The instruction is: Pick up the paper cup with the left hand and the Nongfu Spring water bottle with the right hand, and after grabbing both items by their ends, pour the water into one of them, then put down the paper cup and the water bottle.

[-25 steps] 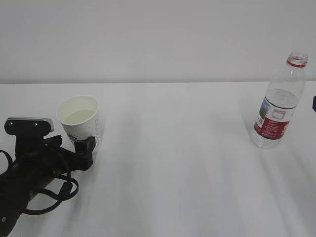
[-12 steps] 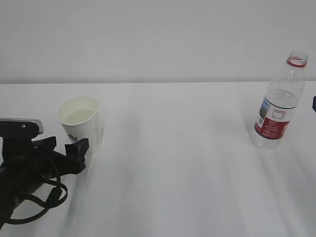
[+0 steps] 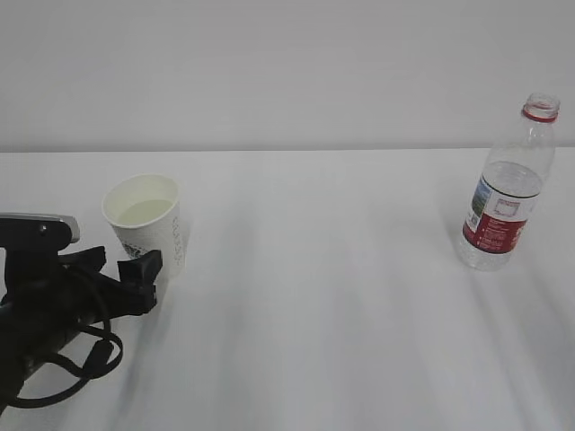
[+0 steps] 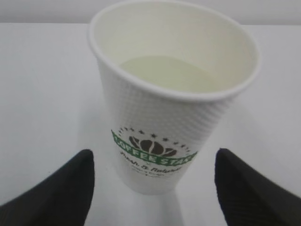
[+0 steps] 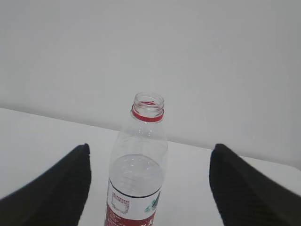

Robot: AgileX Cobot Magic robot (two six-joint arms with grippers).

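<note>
Paper cup (image 4: 171,101) stands free before open left tool (image 4: 153,188).

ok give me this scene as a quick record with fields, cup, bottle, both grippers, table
cup: small white tapered paper cup with green logo, upright on the table's left, pale water inside
bottle: tall clear plastic bottle with red neck ring and red-and-white label, uncapped, upright at right, partly filled
left gripper: black left gripper open, fingers either side of the cup, not touching
right gripper: black right gripper open, bottle ahead of its fingers, apart
table: white table
</note>
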